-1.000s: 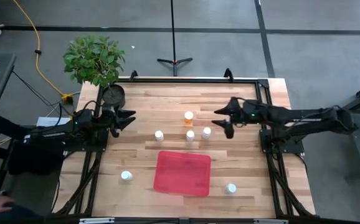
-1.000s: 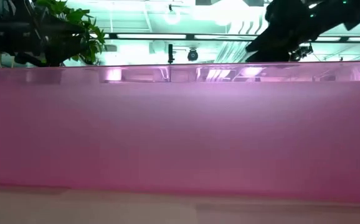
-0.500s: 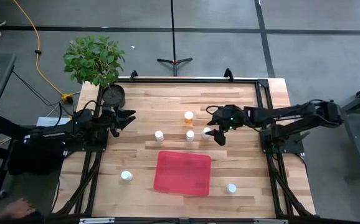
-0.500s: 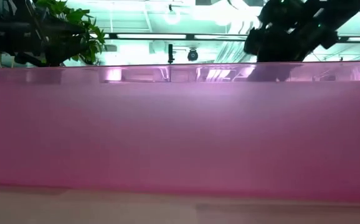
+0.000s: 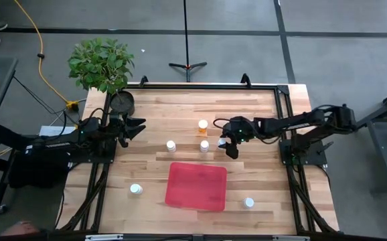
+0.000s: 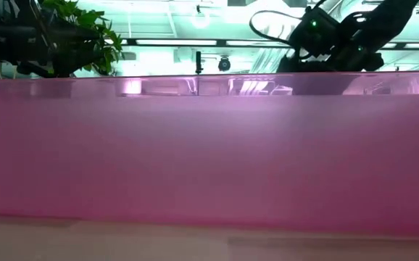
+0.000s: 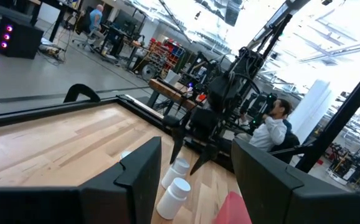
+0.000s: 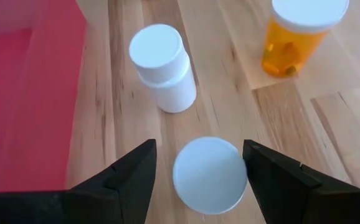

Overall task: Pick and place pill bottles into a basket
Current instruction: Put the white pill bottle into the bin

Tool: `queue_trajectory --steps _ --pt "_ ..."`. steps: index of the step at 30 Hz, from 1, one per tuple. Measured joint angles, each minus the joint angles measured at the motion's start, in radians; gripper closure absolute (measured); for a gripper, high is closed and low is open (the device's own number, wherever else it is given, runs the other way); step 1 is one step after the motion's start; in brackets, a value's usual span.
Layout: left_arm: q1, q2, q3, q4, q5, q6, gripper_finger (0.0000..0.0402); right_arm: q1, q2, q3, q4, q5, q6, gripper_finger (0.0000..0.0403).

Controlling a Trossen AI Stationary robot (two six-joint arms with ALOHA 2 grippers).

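Observation:
The red basket (image 5: 195, 186) lies at the table's near middle; its wall (image 6: 209, 152) fills the low view. An amber pill bottle (image 5: 202, 125) and white pill bottles (image 5: 205, 145) (image 5: 171, 145) stand beyond it. Two more white ones stand near the front edge (image 5: 136, 189) (image 5: 248, 202). My right gripper (image 5: 223, 140) is open and low over another white bottle (image 8: 210, 175), with one finger on each side of its cap and a gap showing. My left gripper (image 5: 140, 128) is open and empty at the table's left side.
A black round pot (image 5: 121, 102) and a green plant (image 5: 101, 63) stand at the far left corner. In the right wrist view a white bottle (image 8: 161, 68) and the amber bottle (image 8: 295, 37) stand close ahead, with the basket (image 8: 24, 93) beside them. A person (image 7: 273, 127) sits beyond the table.
My right gripper has gone toward the table's left edge and down, from clear of the bottles to astride the rightmost white bottle of the middle group. It has stayed open. The bottles and basket have kept their places.

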Motion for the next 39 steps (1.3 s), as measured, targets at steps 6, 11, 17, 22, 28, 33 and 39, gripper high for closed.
queue_trajectory --steps 6,11,17,22,28,33,39 --pt "0.0 0.0 0.0 0.0 0.0 0.0 0.0172 0.0 0.008 0.0 -0.001 0.001 -0.024 0.0175" --pt "0.0 0.0 0.0 0.0 0.0 -0.001 0.0172 0.0 0.008 0.0 -0.016 0.003 -0.047 0.0175" --pt "0.0 0.0 0.0 0.0 0.0 -0.001 0.0172 0.0 0.008 0.0 -0.049 0.004 -0.05 0.0192" --pt "0.0 0.0 0.0 0.0 0.0 -0.001 0.0172 0.0 0.008 0.0 -0.049 0.004 -0.051 0.0219" --pt "0.0 0.0 0.0 0.0 0.0 -0.001 0.0172 0.0 0.007 0.001 -0.045 0.006 -0.051 0.0245" --pt "0.0 0.0 0.0 0.0 0.0 -0.001 0.0172 0.001 0.007 0.001 -0.047 0.025 -0.051 0.024" --pt "0.0 0.0 0.0 0.0 0.0 -0.001 0.0172 0.0 0.007 0.001 -0.049 0.03 -0.05 0.0245"
